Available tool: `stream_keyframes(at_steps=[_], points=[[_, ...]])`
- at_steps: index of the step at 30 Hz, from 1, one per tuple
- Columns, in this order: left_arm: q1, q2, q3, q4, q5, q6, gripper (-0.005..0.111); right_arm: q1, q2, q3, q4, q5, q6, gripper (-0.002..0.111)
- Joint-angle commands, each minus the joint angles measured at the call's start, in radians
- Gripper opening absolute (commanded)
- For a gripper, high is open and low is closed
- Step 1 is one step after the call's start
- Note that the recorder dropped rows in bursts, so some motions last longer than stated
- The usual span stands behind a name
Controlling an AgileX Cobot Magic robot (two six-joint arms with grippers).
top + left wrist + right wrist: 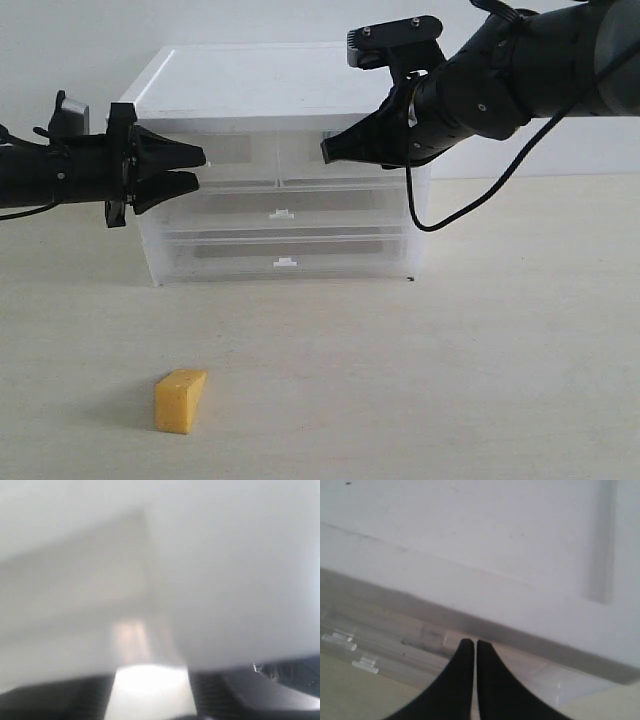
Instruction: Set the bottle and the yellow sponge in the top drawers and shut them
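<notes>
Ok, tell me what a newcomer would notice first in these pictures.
The yellow sponge stands out most, lying alone on the pale table near the front. Behind it sits a white drawer chest with a black gripper on each side of its top drawers. The left gripper has its jaws apart at the left edge, and the right gripper is shut, pointing at the right one's front.

The chest (290, 240) blocks the far middle of the worktop (450, 380). The left tool (200, 168) and right tool (326, 152) crowd its top drawers (270, 160). Open room surrounds the yellow sponge (181, 401) on all sides, near left.
</notes>
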Motion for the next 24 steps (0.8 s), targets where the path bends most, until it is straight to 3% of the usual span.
stream_keyframes(at_steps=[1, 5, 24], points=[[0.015, 0.007, -0.016, -0.06, -0.027, 0.024, 0.028, -0.012, 0.001, -0.006, -0.028, -0.047, -0.008, 0.0], [0.015, 0.007, -0.016, -0.06, -0.029, 0.03, 0.018, -0.012, 0.001, -0.006, -0.026, -0.045, -0.008, 0.0], [0.015, 0.007, -0.035, -0.06, -0.057, 0.03, 0.018, -0.012, 0.001, -0.006, -0.026, -0.045, -0.008, 0.0]])
